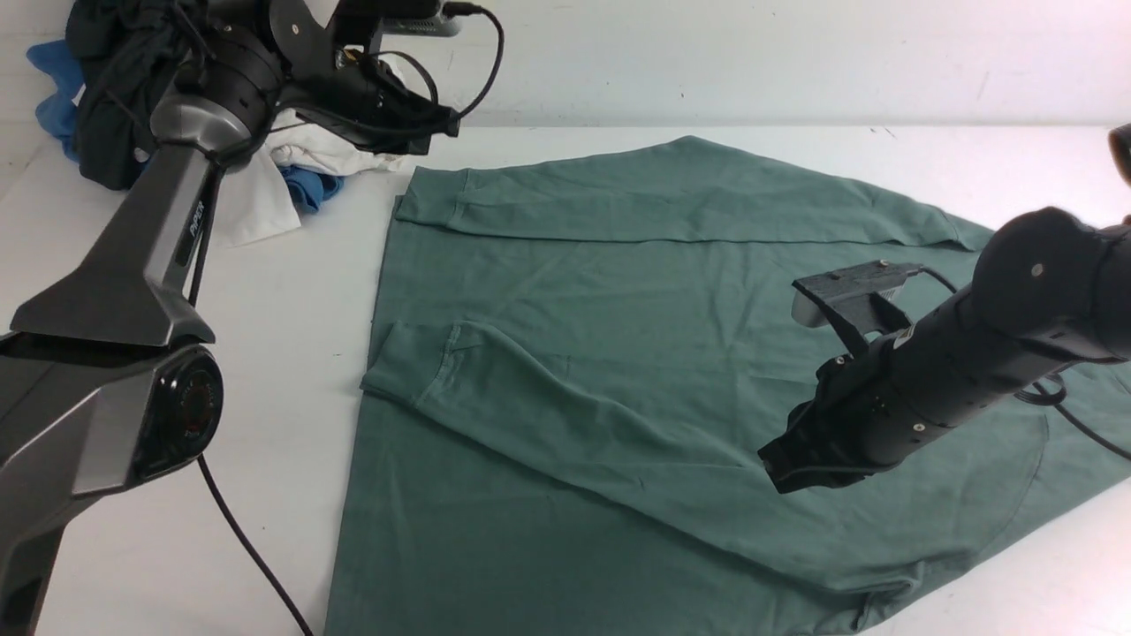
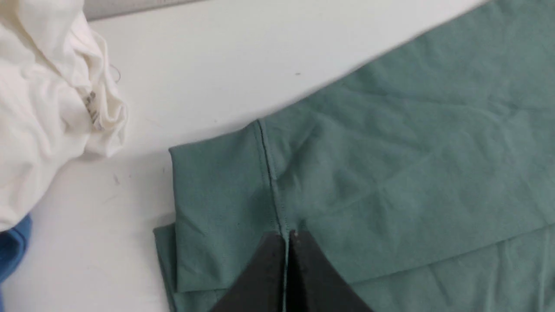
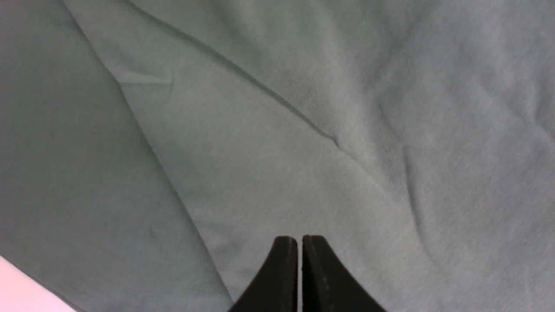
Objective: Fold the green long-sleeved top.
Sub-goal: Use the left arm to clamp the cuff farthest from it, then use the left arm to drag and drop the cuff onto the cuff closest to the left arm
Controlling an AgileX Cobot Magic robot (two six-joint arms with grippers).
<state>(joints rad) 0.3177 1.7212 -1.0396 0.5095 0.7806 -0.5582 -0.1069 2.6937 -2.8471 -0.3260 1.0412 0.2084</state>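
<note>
- The green long-sleeved top lies spread flat on the white table and fills most of its middle and right part.
- Both sleeves are laid across the body. The far cuff and the near cuff both point to the left.
- The left gripper is over the far cuff. Its jaws are pressed together, and in the wrist view the tips sit at the cuff seam. I cannot tell if they pinch any cloth.
- The right gripper hangs over the near sleeve, jaws closed together and holding nothing.
- Behind the left arm, in the far left corner, is a heap of other clothes: a white garment, a blue one and a dark one.
</note>
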